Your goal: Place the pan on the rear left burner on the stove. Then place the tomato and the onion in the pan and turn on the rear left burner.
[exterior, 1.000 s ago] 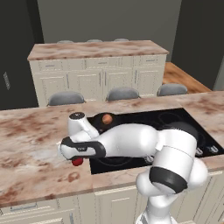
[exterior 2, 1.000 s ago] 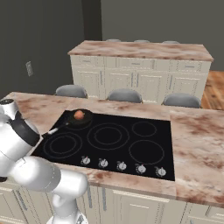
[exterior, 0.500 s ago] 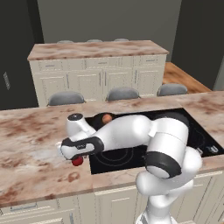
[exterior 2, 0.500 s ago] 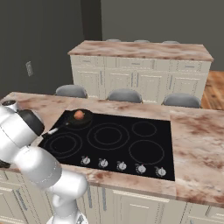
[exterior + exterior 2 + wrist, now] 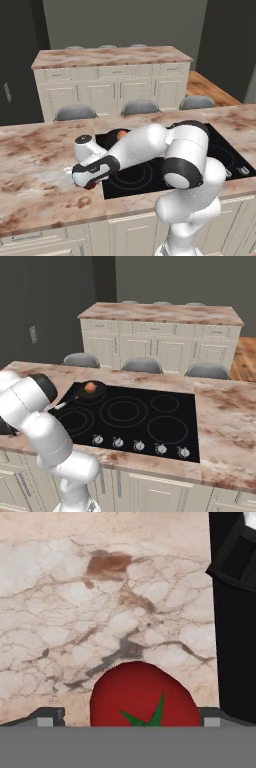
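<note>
I can read no brand, label or writing on anything here.

Since a moment ago my arm has swung lower over the surface (image 5: 40, 165) left of the stove (image 5: 150, 416), and my tool (image 5: 86, 182) now hangs just above the tomato (image 5: 142, 697). The pan and onion have not moved.

My tool stands wide, holding nothing. In the hand view its 2 dark tips sit at either side of the tomato, not touching it.

The tomato is a glossy bright red ball with a green stem star on top. It lies on the marble surface just left of the stove's front left corner; a sliver of red (image 5: 90, 186) shows under my tool.

The pan (image 5: 92, 390), small, round and black, sits on the stove's rear left burner (image 5: 100, 396), its thin handle pointing to the stove's left edge. The orange-tan onion (image 5: 90, 387) lies inside the pan.
</note>
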Controlling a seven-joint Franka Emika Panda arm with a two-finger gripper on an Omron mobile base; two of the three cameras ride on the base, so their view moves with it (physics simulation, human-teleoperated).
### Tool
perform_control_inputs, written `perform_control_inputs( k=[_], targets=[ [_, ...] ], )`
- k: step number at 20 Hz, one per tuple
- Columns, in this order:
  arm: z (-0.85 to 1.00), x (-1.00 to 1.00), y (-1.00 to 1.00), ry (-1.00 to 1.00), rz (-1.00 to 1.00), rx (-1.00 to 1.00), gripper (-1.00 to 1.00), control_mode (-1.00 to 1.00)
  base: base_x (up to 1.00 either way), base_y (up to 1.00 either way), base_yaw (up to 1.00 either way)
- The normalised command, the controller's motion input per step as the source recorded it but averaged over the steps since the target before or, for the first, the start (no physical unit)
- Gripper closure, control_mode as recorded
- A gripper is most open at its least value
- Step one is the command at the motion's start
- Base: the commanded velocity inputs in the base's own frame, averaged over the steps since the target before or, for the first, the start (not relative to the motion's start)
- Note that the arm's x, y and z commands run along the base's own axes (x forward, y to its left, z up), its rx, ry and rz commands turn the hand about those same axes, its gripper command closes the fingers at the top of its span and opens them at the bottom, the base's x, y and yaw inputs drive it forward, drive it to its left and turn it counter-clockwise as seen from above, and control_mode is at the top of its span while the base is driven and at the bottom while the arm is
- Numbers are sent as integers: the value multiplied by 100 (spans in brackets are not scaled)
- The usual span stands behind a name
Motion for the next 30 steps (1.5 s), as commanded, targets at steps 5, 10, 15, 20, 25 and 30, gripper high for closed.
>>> perform_control_inputs(
  k=[5, 10, 15, 20, 25, 30],
  targets=[
    [-9, 1, 0, 0, 0, -3, 100, -100, 0, 0, 0],
    [10, -1, 0, 0, 0, 0, 100, -100, 0, 0, 0],
    [69, -3, -1, -1, 0, 0, 100, -100, 0, 0, 0],
    [97, 0, -13, 0, 0, 2, 100, -100, 0, 0, 0],
    [85, 0, -40, 0, 0, 2, 100, -100, 0, 0, 0],
    [46, 12, -79, 0, 0, 0, 100, -100, 0, 0, 0]
  ],
)
